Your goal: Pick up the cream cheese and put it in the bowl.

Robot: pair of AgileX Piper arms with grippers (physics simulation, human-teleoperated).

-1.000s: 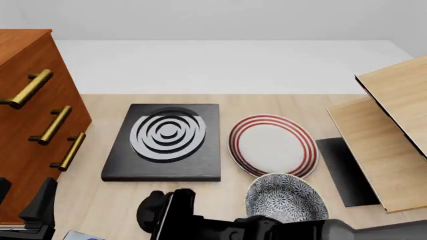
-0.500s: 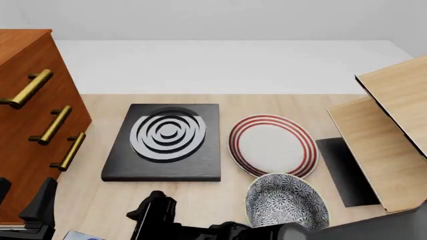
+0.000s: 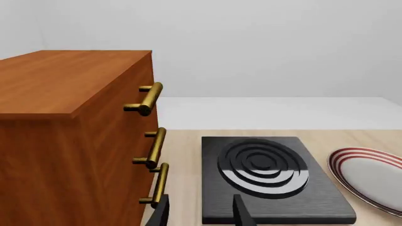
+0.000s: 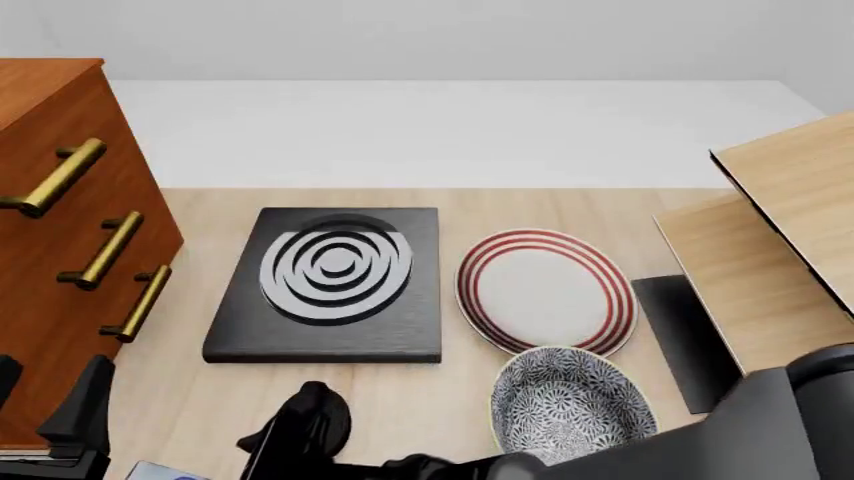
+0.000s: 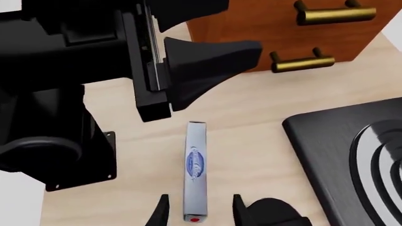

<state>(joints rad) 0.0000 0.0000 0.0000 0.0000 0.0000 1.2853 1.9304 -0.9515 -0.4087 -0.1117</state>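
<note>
The cream cheese (image 5: pixel 195 169) is a narrow pale grey-blue box with a blue oval logo and a red end, lying on the table near the cabinet. Only a sliver of it shows at the front view's bottom edge (image 4: pixel 158 470). My right gripper (image 5: pixel 197 212) is open, with one fingertip on each side of the box's red end, not touching it. The floral bowl (image 4: pixel 574 402) sits on the table at the front, right of centre. My left gripper (image 3: pixel 201 214) is open and empty, beside the cabinet at the front left.
A wooden drawer cabinet (image 4: pixel 60 250) with brass handles stands at the left. A black stove board (image 4: pixel 331 285) and a red-ringed white plate (image 4: pixel 545 290) lie mid-table. Wooden panels (image 4: pixel 774 280) stand at the right. My right arm (image 4: pixel 300 430) crosses the front edge.
My right arm has swung further left and lower along the table's front edge, bringing its gripper over the cream cheese. The left arm, bowl and plate have not moved.
</note>
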